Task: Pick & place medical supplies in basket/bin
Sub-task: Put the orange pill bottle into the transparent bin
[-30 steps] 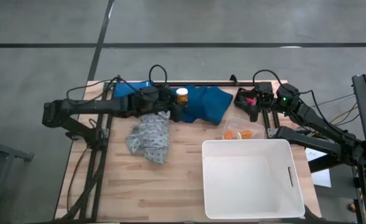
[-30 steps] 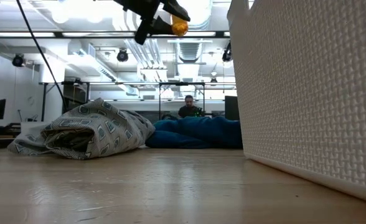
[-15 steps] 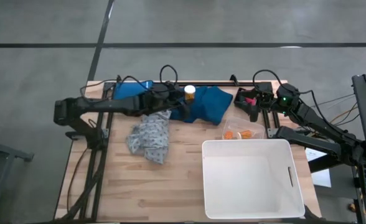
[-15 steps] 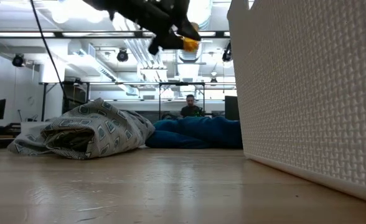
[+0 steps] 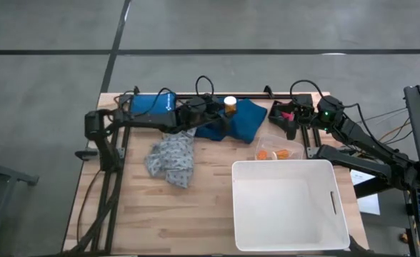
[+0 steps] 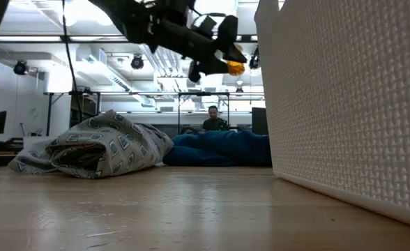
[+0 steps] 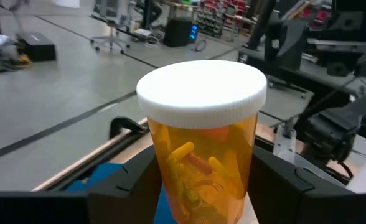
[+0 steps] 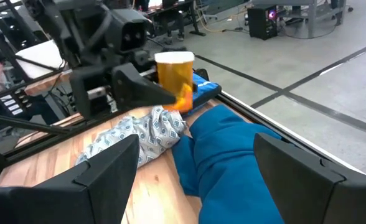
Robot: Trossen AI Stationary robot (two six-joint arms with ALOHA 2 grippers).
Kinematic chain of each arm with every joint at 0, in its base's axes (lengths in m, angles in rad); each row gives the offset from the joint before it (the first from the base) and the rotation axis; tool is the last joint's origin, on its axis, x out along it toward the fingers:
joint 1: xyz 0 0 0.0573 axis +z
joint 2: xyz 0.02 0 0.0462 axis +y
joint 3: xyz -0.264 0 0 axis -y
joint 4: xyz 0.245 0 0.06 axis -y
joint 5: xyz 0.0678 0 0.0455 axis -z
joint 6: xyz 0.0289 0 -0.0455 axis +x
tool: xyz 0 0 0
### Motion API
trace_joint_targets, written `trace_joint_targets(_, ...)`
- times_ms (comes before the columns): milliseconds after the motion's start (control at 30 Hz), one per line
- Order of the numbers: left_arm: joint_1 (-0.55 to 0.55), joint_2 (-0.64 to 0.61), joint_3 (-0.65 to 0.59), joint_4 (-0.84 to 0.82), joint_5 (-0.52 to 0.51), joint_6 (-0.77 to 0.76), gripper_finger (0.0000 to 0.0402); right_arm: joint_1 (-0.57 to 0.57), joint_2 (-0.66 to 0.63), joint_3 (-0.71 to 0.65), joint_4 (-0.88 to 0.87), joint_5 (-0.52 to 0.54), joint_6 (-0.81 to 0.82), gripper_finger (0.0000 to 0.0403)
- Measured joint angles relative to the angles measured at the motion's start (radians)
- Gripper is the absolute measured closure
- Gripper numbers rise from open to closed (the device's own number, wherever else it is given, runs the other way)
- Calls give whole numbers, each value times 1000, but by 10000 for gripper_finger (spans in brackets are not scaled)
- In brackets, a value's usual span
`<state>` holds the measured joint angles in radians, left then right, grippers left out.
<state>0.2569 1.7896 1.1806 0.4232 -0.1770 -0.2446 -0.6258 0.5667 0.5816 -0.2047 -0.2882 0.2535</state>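
An orange pill bottle (image 7: 201, 143) with a white cap hangs in the air over the dark teal cloth (image 5: 244, 121) at the table's far side, with my left gripper (image 5: 221, 114) shut on it. The bottle (image 6: 234, 67) also shows in the low view and, as the bottle (image 8: 175, 73), in the right wrist view. A pale patterned cloth (image 5: 171, 158) lies bunched on the table nearer the left. The white tub (image 5: 281, 163) stands at the near right. My right gripper (image 5: 286, 123) waits open at the far right, beside a pink-red cylinder (image 5: 287, 113). My left gripper pinches the bottle's lower body (image 7: 198, 186) between its two fingers (image 7: 133, 183), one on each side. The fingers come about level from the table's left. The bottle stands upright, cap up, lifted clear above the teal cloth.
Two small orange things (image 5: 274, 153) lie in a clear container on the table just beyond the tub's far rim. A blue flat thing (image 5: 153, 102) sits at the far left under the left arm. Bare wood shows left of the tub. A person sits in the room beyond (image 6: 212, 120).
My left gripper has carried the pill bottle toward the table's right edge and somewhat down, from over the teal cloth's left part to over its middle. It has rolled slightly; the bottle stays clear of everything.
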Motion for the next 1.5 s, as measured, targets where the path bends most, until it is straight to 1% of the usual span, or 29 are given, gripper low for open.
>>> trace_joint_targets(400,76,184,173,-4,242,-24,197,0,0,0,0,0,0,92)
trace_joint_targets(800,86,291,293,-10,365,-17,197,0,0,0,0,0,0,92)
trace_joint_targets(1133,48,304,300,-34,380,-17,196,0,0,0,0,0,0,92)
trace_joint_targets(1267,29,304,299,-34,354,-16,196,0,0,0,0,0,0,92)
trace_joint_targets(1500,40,304,299,-35,353,66,196,0,0,0,0,0,0,92)
